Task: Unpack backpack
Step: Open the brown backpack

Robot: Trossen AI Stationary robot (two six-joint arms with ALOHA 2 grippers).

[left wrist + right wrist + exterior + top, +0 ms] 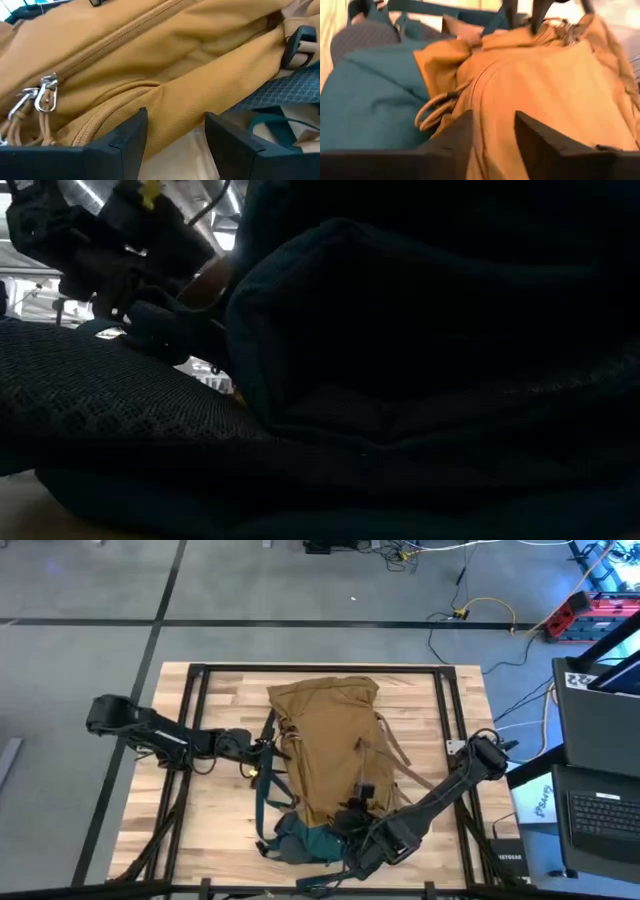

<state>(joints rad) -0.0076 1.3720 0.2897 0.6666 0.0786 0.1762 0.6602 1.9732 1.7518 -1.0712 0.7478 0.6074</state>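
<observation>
So the backpack (330,755) is lying flat on the table (215,825) between my two arms, still zipped as far as I can tell. My left gripper (172,142) is spread apart, right up against its side seam. My right gripper (492,132) is also apart over the teal base end, probably lining up on the zipper pull cord (436,111).

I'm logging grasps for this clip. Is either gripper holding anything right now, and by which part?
Nothing is held. The left gripper is open at the backpack's side fabric, and the right gripper is open over its tan top near the teal base.
</observation>
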